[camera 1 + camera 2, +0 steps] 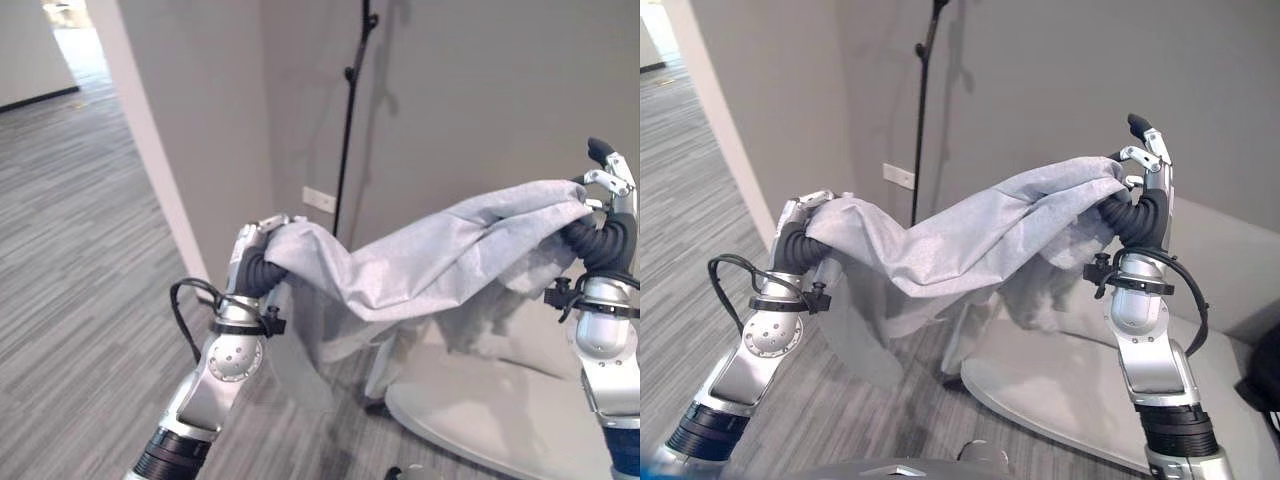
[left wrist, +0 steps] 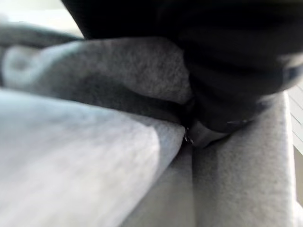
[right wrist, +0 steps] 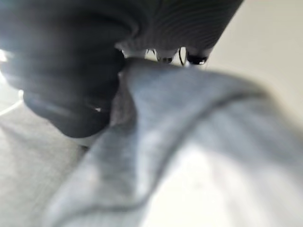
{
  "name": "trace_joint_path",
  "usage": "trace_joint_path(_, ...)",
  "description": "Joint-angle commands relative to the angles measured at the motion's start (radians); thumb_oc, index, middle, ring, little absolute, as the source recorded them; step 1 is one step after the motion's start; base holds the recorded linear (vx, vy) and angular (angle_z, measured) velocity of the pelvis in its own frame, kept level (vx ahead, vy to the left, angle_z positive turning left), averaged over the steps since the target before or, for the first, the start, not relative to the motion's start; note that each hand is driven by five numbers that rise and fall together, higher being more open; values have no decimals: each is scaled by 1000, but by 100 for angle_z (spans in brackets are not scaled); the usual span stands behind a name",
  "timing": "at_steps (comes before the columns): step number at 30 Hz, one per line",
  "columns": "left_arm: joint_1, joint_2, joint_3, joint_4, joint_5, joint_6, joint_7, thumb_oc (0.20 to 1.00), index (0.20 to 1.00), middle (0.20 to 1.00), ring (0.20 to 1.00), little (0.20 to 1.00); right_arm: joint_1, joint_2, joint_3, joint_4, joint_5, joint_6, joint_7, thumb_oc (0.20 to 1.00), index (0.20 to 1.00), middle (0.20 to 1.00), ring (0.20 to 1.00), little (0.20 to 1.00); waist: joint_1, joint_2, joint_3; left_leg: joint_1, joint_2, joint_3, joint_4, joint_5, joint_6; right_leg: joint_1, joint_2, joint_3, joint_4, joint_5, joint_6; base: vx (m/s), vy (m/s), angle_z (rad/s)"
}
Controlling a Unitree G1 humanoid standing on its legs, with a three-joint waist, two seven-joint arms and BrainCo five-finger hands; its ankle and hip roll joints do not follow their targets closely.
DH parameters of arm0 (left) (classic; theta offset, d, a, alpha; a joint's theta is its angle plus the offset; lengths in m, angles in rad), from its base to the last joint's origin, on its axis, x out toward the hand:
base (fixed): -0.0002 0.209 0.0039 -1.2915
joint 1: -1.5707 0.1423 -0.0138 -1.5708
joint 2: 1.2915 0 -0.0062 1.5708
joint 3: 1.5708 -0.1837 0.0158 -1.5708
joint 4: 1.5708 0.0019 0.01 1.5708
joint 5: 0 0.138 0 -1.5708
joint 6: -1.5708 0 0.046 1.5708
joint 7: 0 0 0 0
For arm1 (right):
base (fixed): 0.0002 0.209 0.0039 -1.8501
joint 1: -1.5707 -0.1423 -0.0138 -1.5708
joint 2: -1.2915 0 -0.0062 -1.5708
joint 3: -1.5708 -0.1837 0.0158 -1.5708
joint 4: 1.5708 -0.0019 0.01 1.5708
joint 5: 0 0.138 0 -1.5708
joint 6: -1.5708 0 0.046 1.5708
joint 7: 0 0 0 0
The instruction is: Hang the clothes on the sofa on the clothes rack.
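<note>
A light grey garment [image 1: 430, 255] hangs stretched in the air between my two hands, sagging in the middle with folds dropping toward the floor. My left hand [image 1: 248, 250] is shut on its left end, cloth [image 2: 71, 165] bunched against the palm. My right hand [image 1: 1145, 190], held higher, is shut on the other end, with one finger sticking up clear of the fabric [image 3: 189, 142]. The clothes rack [image 1: 347, 120] is a thin black pole standing against the wall, behind the garment and between my hands. The pale sofa [image 1: 500, 420] lies low at the right, under the cloth.
A grey wall with a white socket plate [image 1: 319, 199] stands straight ahead. A wall corner [image 1: 150, 130] juts out on the left, with striped grey carpet [image 1: 70, 250] running past it into a corridor.
</note>
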State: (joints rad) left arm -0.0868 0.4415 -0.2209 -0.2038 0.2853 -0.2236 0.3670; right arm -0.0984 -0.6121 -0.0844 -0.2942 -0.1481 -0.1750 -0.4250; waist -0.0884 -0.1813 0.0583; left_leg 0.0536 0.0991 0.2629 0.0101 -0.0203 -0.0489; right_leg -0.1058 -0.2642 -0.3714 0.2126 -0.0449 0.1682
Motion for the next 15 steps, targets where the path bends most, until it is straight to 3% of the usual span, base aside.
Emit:
trace_joint_path(1,-86,-2,-22,-48,-10,-40,-19,200,200,200,200,200,-108,-65,-45,23,43,-46,-5,200,200,200,200,200,-3,46,8,100,-54,1,-39,-142,51,-61,73,-37,25,48,-40,98,-89,-53)
trace_joint_path(4,-80,-14,-39,-42,-22,-44,-36,200,200,200,200,200,-91,-58,-45,38,60,-52,-11,200,200,200,200,200,-6,39,-8,101,-43,13,-11,-162,33,-7,110,-17,-67,41,-57,163,-151,-21)
trace_joint_path(7,-60,-23,-33,-59,-53,-40,-47,200,200,200,200,200,-105,-62,-25,59,57,-46,-9,200,200,200,200,200,-1,53,-37,109,-25,42,13,-179,18,31,127,-23,-132,46,-59,189,-140,-12)
trace_joint_path(9,-75,-26,-39,-55,-58,-40,-38,200,200,200,200,200,-124,-63,-11,71,64,-48,-15,200,200,200,200,200,0,61,-39,87,-1,59,87,-191,-6,59,146,-16,-169,37,-68,149,-169,-16)
trace_joint_path(10,-84,-29,-40,-56,-73,-44,-31,200,200,200,200,200,-142,-69,-3,73,67,-54,-22,200,200,200,200,200,8,58,-25,36,24,62,215,-179,-28,89,150,-8,-193,29,-83,83,-148,-9)
trace_joint_path(12,-86,-29,-39,-55,-73,-44,-30,200,200,200,200,200,-146,-69,-2,75,67,-55,-23,200,200,200,200,200,6,60,-23,23,33,59,241,-189,-32,91,156,-10,-198,31,-86,65,-80,-11)
trace_joint_path(13,-83,-31,-39,-52,-86,-47,-23,200,200,200,200,200,-155,-75,4,76,68,-56,-23,200,200,200,200,200,18,55,-17,-7,58,60,337,-124,-53,127,163,-6,-217,14,-103,121,-112,-20)
trace_joint_path(15,-85,-32,-43,-48,-94,-47,-17,200,200,200,200,200,-162,-79,12,76,69,-56,-20,200,200,200,200,200,21,55,-4,-48,112,56,414,-82,-76,165,180,-3,-240,-2,-115,208,-93,-11)
